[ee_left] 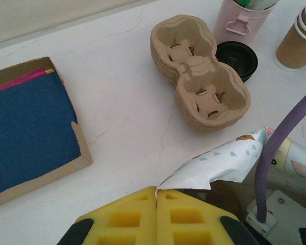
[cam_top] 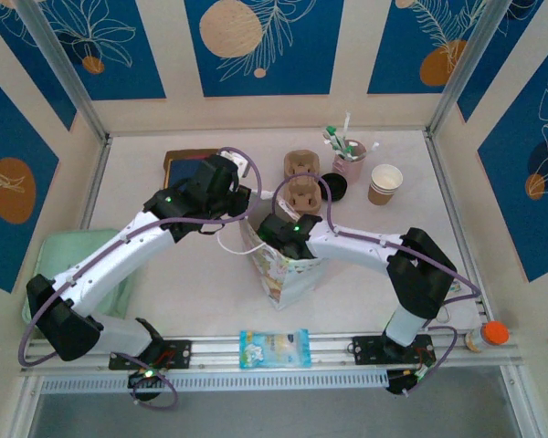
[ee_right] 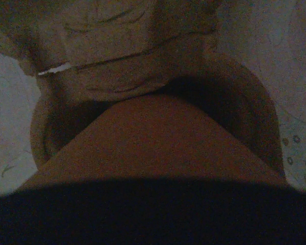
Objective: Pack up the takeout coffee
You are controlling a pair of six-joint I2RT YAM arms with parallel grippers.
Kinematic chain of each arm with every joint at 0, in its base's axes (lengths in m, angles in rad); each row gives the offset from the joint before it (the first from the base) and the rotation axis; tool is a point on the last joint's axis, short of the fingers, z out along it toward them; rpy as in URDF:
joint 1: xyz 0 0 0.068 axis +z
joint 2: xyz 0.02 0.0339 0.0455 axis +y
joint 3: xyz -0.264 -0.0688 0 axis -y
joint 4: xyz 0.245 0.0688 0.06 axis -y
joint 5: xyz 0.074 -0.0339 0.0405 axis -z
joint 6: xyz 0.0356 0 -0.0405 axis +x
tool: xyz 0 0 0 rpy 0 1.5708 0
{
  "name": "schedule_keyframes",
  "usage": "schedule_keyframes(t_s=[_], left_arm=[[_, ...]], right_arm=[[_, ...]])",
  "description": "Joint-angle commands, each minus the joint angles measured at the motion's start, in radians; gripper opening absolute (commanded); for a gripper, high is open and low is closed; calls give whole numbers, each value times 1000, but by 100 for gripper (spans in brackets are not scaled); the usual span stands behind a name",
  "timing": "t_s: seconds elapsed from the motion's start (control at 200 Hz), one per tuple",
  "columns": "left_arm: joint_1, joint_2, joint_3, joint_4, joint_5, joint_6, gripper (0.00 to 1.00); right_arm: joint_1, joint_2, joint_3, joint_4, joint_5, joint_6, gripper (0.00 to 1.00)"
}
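Note:
A printed white paper bag (cam_top: pixel 279 274) stands upright at mid-table. My left gripper (cam_top: pixel 246 204) is shut on its torn top edge (ee_left: pixel 229 163), and the yellow pads (ee_left: pixel 132 217) meet at the paper, holding the mouth open. My right gripper (cam_top: pixel 289 241) reaches down into the bag, so its fingers are hidden from above. The right wrist view is dark. It shows the bag's inside with a pulp carrier (ee_right: pixel 117 56) and a brown rounded shape (ee_right: pixel 158 132) close to the camera. I cannot tell whether that shape is the takeout coffee, nor how the jaws stand.
Behind the bag lie stacked pulp cup carriers (cam_top: pixel 303 178), a black lid (cam_top: pixel 336 187), a pink cup of stirrers (cam_top: pixel 349 160) and a nested stack of brown cups (cam_top: pixel 384 183). A box of blue napkins (cam_top: pixel 184 164) sits back left. A green tray (cam_top: pixel 64 265) is at the left, a snack packet (cam_top: pixel 274 348) on the front rail.

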State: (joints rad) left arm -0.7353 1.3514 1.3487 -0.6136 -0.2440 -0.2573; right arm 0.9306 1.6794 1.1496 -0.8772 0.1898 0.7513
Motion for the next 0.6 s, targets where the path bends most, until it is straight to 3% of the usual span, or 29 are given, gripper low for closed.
schedule_keyframes(t_s=[0.0, 0.425, 0.595], left_arm=[[8, -27, 4, 31, -40, -9, 7], [8, -37, 7, 25, -58, 0, 7], [8, -38, 10, 27, -59, -1, 7]], right_arm=[[-14, 27, -39, -42, -40, 21, 30], [-31, 59, -86, -53, -72, 60, 30], [-38, 80, -145, 58, -98, 40, 30]])
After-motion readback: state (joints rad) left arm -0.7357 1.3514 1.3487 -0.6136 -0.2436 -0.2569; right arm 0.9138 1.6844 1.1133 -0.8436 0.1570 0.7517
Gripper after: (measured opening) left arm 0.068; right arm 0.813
